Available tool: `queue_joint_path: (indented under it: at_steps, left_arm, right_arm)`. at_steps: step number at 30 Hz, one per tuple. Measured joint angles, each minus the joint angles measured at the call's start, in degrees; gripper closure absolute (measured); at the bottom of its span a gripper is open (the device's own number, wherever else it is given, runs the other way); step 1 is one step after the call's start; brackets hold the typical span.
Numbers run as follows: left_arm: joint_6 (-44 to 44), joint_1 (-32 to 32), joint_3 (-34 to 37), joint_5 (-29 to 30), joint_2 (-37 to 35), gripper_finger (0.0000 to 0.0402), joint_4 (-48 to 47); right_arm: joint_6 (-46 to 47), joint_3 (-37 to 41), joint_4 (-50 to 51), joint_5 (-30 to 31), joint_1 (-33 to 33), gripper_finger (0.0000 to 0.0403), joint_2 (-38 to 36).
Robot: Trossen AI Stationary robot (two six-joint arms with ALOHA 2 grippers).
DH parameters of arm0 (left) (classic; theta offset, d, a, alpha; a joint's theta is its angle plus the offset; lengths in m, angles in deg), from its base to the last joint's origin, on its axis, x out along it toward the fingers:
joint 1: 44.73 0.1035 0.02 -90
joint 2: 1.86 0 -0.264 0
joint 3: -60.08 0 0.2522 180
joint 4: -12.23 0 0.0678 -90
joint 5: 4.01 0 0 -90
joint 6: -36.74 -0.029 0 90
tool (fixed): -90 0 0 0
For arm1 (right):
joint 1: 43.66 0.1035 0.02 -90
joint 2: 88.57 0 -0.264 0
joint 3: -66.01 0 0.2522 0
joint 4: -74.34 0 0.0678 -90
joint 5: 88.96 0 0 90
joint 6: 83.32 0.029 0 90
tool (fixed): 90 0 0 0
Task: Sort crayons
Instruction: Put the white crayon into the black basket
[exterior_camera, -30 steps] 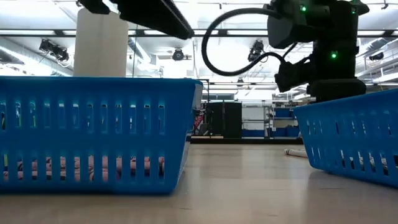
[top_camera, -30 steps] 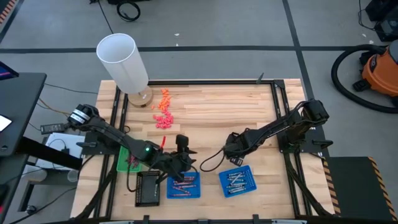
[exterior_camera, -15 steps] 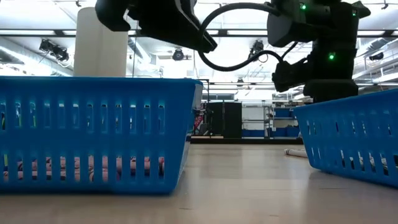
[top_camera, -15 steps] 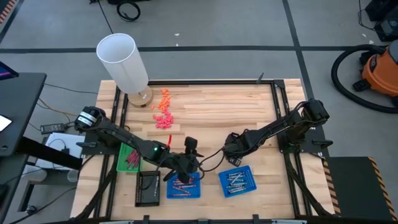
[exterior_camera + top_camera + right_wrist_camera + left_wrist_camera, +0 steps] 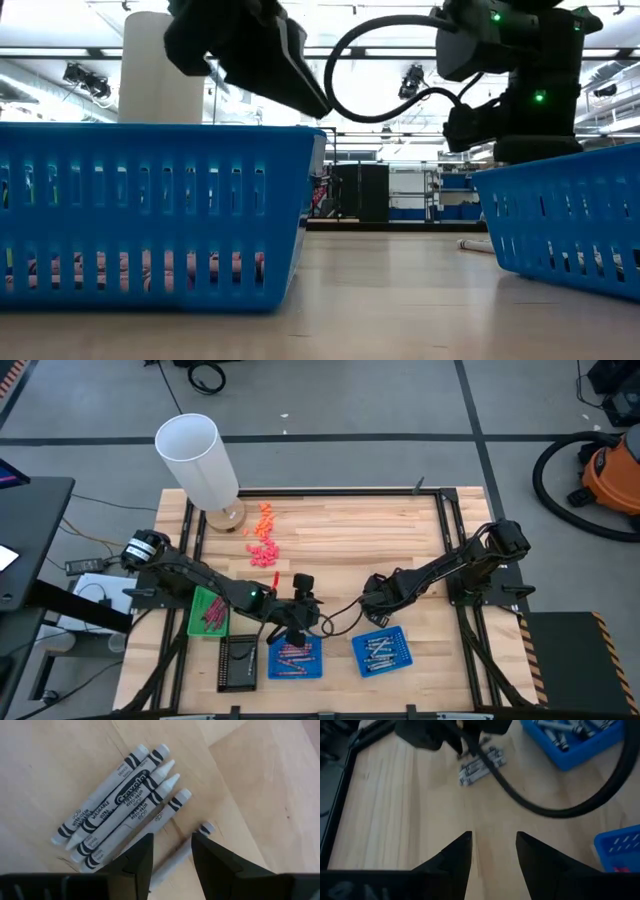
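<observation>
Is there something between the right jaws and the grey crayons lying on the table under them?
Nothing visible. The right gripper hangs open directly over the loose grey crayons, with only bare wood around them.

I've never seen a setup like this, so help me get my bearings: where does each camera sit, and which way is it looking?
High: overhead, looking down on table, both arms.
Low: tabletop level, facing the room past blue trays; arms overhead.
Left wrist: on left arm, past open left gripper, toward right arm.
Right wrist: above grey crayons, open right gripper.
Both wrist views share those crayons.
</observation>
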Motion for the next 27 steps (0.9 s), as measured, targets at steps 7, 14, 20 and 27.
queue_joint_path:
  at_steps: [7,14,20,27]
  left_arm:
    - [0.91,0.11,0.0,-0.02,0.0,0.0237,-1.28]
    - [1.11,0.08,0.0,-0.02,0.0,0.0237,-1.93]
    - [1.74,0.06,0.0,0.0,-0.02,0.0237,-2.79]
    - [1.72,0.06,0.0,0.0,-0.02,0.0237,-2.83]
  right_arm:
    - [0.97,0.15,4.0,1.37,0.23,0.0257,-3.9]
    - [5.66,3.79,7.07,2.23,0.39,0.0258,-10.2]
    - [10.88,13.43,-0.13,-1.74,0.41,0.0259,-15.77]
    - [15.08,19.3,-3.36,-2.83,0.39,0.0259,-17.66]
